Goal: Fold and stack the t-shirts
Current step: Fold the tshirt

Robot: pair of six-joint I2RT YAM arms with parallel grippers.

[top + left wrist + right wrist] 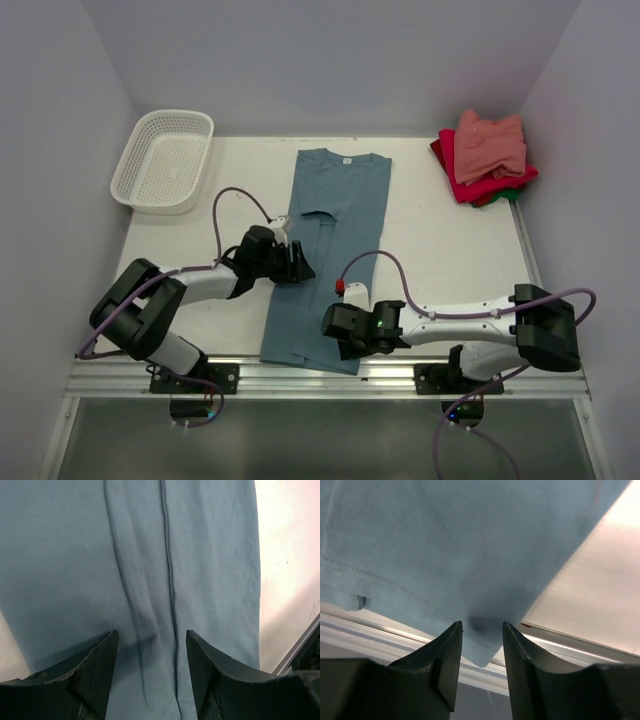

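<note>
A dusty teal-blue t-shirt [335, 230] lies on the table as a long narrow strip, collar at the far end, hem at the near edge. My left gripper [298, 265] sits at the strip's left edge about halfway along. In the left wrist view it [152, 632] stands open just over the creased teal cloth [200, 555]. My right gripper [332, 338] is at the near right hem corner. Its jaws [482, 624] are apart, with the corner of the teal hem [445, 545] lying between the fingertips over the table's edge. Folded salmon-pink [490, 145], red [465, 180] and green [505, 195] t-shirts are stacked far right.
A white mesh basket [165, 160] stands at the far left corner. The metal rail [330, 375] runs along the table's near edge, right under the shirt's hem, and shows in the right wrist view [560, 645]. White walls close in the table's sides and back.
</note>
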